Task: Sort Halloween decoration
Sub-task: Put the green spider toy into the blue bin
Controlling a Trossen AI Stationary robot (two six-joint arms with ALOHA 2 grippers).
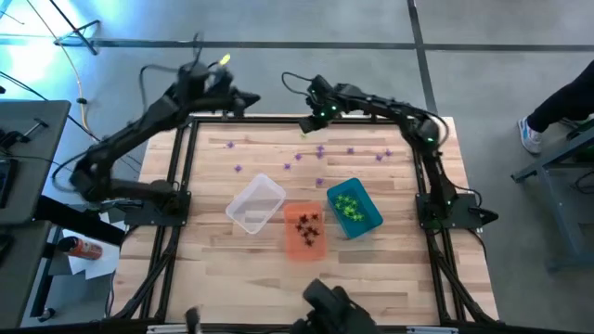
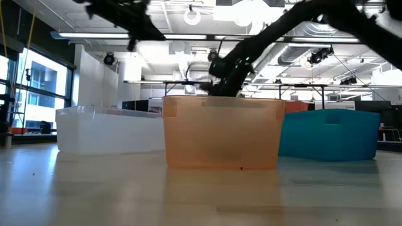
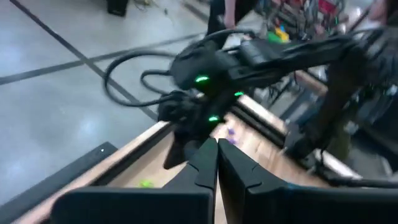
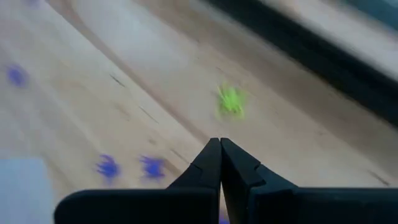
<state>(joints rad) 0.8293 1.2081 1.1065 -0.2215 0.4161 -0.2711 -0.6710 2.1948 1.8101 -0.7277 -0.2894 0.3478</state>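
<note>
Purple spider trinkets (image 1: 320, 150) lie scattered on the far half of the table. Black ones sit in the orange bin (image 1: 304, 243), bright green ones in the teal bin (image 1: 369, 221), and the clear bin (image 1: 255, 204) stands left of them. My right gripper (image 4: 219, 144) is shut, holds nothing and hovers at the far edge (image 1: 311, 121), pointing at a single green trinket (image 4: 231, 101) lying on the wood just ahead of it. My left gripper (image 3: 216, 146) is shut and holds nothing. It is raised beyond the far left corner (image 1: 246, 100) and faces the right arm.
The black frame rail (image 1: 278, 117) runs along the far edge right behind the green trinket (image 3: 146, 183). The three bins stand in a row in the middle of the table, seen close in the low view (image 2: 223, 132). Bare wood lies between them and the scattered trinkets.
</note>
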